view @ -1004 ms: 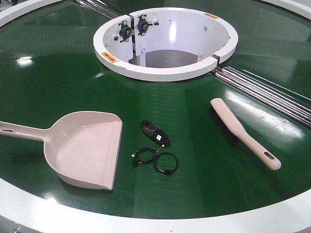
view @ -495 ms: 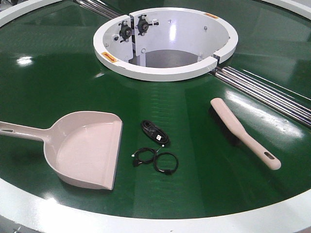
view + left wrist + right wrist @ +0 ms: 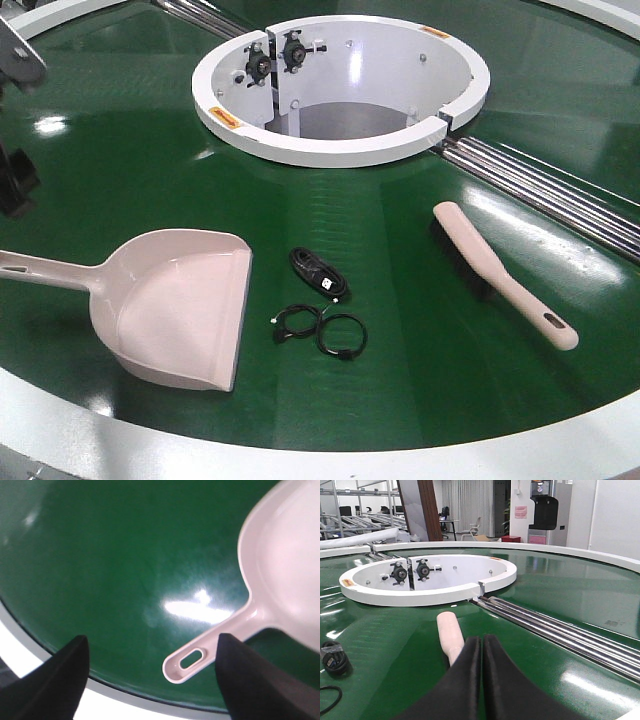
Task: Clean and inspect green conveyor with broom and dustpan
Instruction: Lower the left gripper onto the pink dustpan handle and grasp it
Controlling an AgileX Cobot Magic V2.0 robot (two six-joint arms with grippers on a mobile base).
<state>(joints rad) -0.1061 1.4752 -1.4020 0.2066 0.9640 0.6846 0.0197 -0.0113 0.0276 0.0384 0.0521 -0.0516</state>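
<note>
While left fingers [image 3: 50, 680] gape over the dustpan [image 3: 285, 555] handle, right fingers [image 3: 465, 680] meet.

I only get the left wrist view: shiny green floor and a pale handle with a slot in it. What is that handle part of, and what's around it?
Observer: It belongs to the dustpan. The front view shows its mouth facing some loose black cables lying on the green conveyor.
Operator: Is there a brush to go with it?
Observer: Yes. The broom lies on the belt on the far side of the cables, with nothing touching it.
Operator: What's the other arm doing?
Observer: The right wrist view shows the right gripper with its jaws closed together and empty, and the broom's rounded end just ahead of it.
</note>
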